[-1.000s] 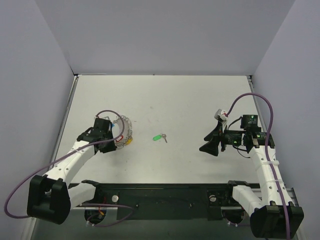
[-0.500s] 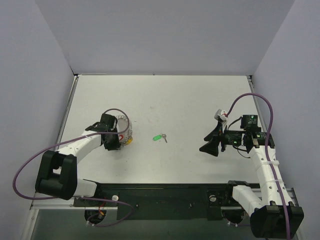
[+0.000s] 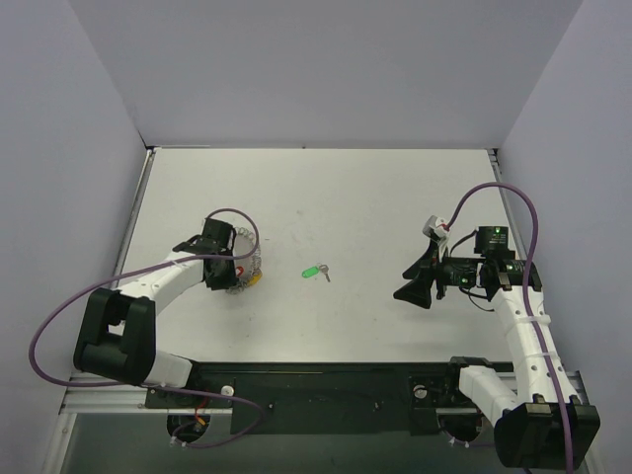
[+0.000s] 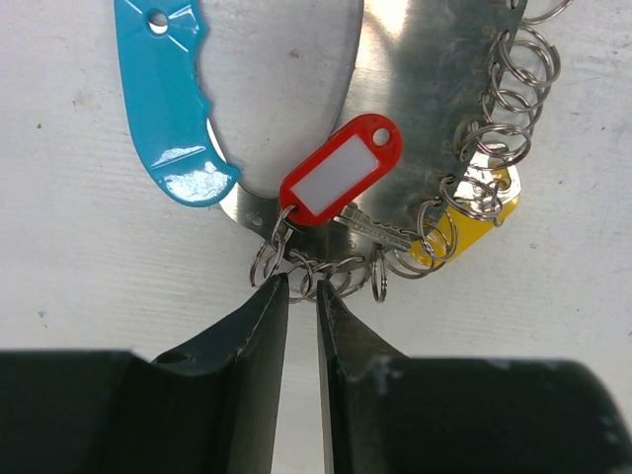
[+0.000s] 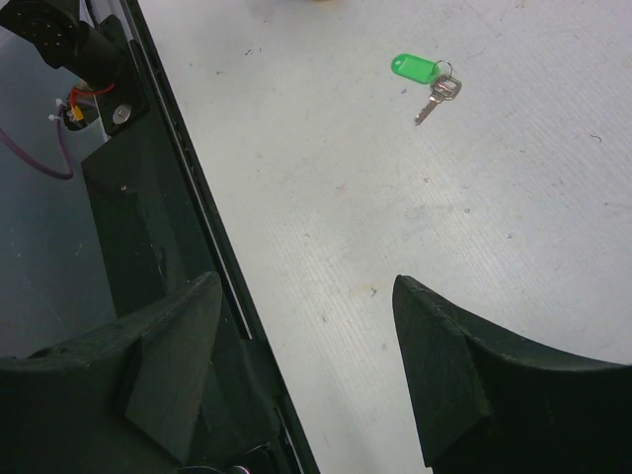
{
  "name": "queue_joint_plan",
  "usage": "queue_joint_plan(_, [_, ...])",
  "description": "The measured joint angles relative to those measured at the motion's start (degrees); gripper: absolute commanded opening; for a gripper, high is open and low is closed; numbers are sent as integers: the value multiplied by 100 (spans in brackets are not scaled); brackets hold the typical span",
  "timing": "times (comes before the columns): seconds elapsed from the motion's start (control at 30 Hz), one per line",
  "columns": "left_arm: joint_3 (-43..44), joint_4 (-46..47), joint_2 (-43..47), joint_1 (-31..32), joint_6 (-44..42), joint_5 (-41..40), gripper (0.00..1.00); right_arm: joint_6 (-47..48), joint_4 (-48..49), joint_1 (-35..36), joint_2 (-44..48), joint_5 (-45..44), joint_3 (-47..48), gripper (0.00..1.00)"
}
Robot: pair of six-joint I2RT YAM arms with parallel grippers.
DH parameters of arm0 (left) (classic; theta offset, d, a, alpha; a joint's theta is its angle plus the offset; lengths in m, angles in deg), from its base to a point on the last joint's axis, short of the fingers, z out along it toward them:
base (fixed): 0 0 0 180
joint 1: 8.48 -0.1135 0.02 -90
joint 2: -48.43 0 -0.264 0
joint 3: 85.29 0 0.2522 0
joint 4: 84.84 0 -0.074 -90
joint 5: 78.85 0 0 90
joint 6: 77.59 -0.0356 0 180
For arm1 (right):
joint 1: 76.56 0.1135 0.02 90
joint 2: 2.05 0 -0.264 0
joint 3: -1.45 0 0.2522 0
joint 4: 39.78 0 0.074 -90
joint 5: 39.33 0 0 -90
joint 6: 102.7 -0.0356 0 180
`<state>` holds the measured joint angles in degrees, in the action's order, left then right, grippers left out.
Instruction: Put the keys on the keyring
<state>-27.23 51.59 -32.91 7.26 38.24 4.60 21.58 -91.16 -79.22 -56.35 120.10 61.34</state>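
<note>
Closest to me, my left gripper point(image 4: 301, 284) has its two dark fingers drawn almost together. A thin slit of bare table shows between them and, as far as I can see, nothing is caught in it. The tips sit right at the nearest small loops of the keyring point(image 4: 506, 99), whose silvery coil curves away past the red tag point(image 4: 341, 173) and yellow tag point(image 4: 474, 222), with the blue handle point(image 4: 168, 109) further off to the left. A silver key point(image 4: 380, 229) already hangs under the red tag. I judge the step in hand to be taking hold of the ring so it can be steadied for threading. To do that well I should nip one strand of the coil rather than a slippery tag, squarely and deep in the pads, so the loop cannot twist. Further out, the green-tagged key point(image 3: 316, 271) lies loose in the middle of the table point(image 3: 375, 197), well apart from the ring. My right gripper point(image 5: 306, 286) hangs spread wide and empty, short of that key point(image 5: 441, 91). I cannot make out the black-rimmed key. Since a second ago my left arm has swung its elbow inward and shifted the gripper a little at the ring, while the green-tagged key and my right arm have not moved.
</note>
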Motion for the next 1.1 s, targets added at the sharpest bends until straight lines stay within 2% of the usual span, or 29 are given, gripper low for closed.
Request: queue_joint_plan(1.1, [221, -153, -315, 35, -413, -518, 26, 24, -35, 0, 0, 0, 0, 66])
